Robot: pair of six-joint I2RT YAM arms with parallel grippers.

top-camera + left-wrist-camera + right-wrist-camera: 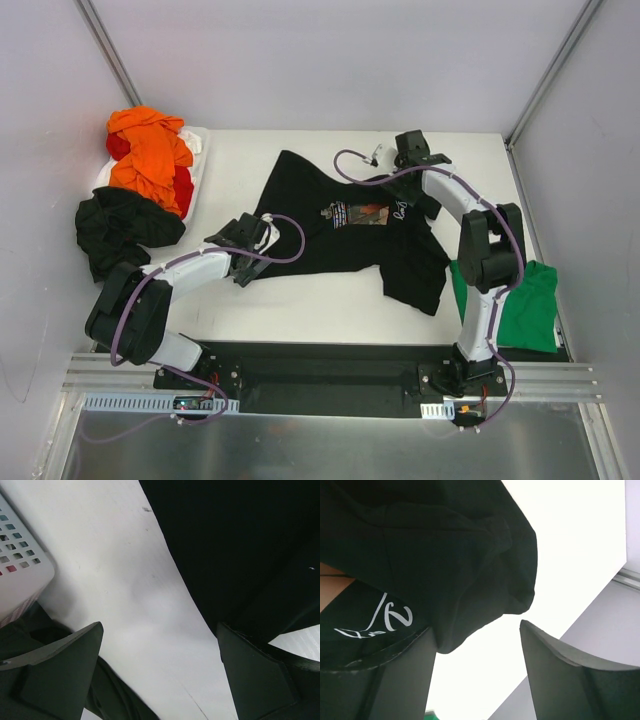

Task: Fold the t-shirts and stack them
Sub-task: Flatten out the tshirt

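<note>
Your left tool (pixel 160 630) stands wide over the tabletop (pixel 125 580). Your right tool (pixel 477 626) stands parted, with the black shirt (pixel 420 555) not gripped.

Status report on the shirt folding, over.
Left gripper open, right gripper open, both empty. Black t-shirt laid out, not yet folded. No other item on it.
</note>
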